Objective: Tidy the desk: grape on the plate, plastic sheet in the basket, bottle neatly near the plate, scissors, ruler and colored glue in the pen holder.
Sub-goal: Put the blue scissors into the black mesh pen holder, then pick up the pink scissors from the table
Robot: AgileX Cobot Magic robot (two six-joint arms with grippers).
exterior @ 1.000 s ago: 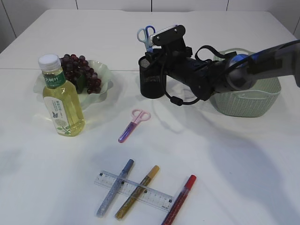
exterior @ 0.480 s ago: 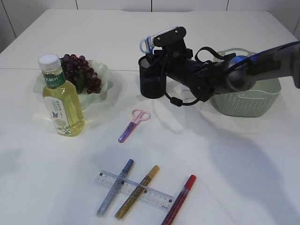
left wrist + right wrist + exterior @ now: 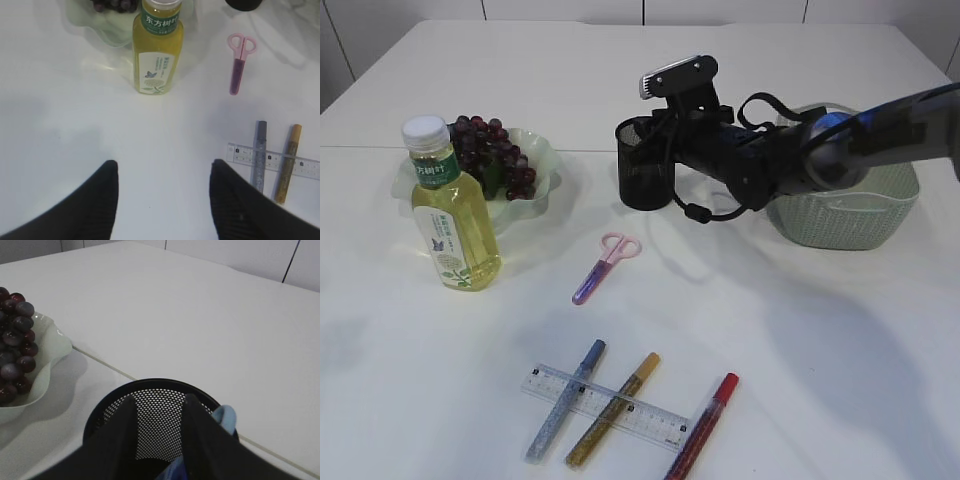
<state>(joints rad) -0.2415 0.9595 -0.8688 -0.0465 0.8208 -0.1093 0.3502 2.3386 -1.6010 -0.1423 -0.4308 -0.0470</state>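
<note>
Bottle [image 3: 157, 47] neck label reads 东方树叶 in white on green.

The bench [image 3: 840, 380] is a plain white, matte top that fills nearly all of each view. A thin seam [image 3: 360, 148] runs across it from the left edge toward the middle, parallel to the far edge, splitting the top into a far part and a near part. The far left corner looks cut at a slant. Soft grey shadows lie on the near part, toward the right edge. Beyond the far edge stands a pale wall [image 3: 560, 8] of flat panels divided by dark upright joints.
</note>
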